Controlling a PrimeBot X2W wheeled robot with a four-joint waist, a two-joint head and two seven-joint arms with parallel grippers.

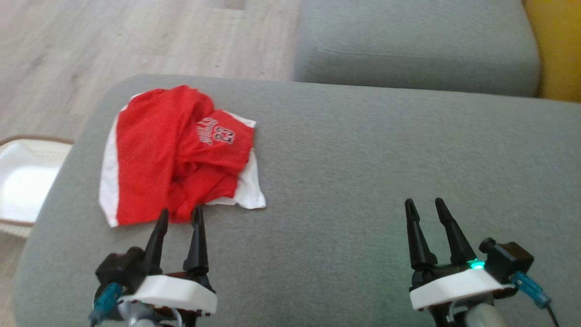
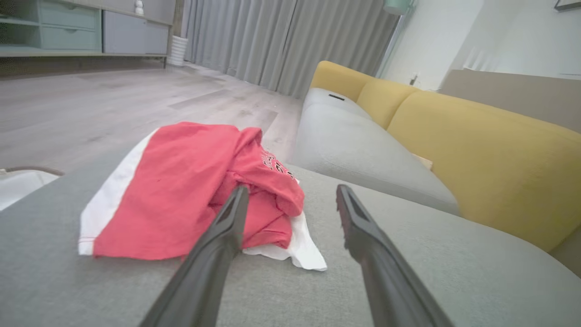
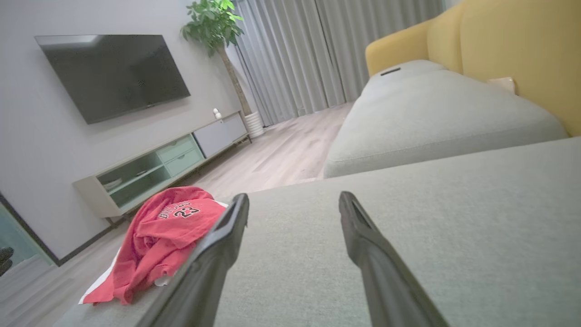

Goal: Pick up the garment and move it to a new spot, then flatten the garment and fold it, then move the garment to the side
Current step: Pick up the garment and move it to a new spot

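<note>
The crumpled red and white garment (image 1: 177, 154) lies on the grey sofa cushion (image 1: 363, 159), toward ten o'clock in the head view. The left gripper (image 1: 180, 212), at seven o'clock, has its fingers spread and empty, tips at the garment's near edge. The right gripper (image 1: 424, 202), at five o'clock, is likewise spread and empty, well apart from the garment.

- garment (image 1: 172, 154): red cloth, fine mesh look, matt; white cloth side panels
- sofa cushion (image 1: 363, 181): grey woven fabric, matt, slightly rough
- floor (image 1: 91, 41): pale wood planks, soft sheen
- left gripper (image 1: 180, 212), right gripper (image 1: 424, 202): dark matt plastic
</note>
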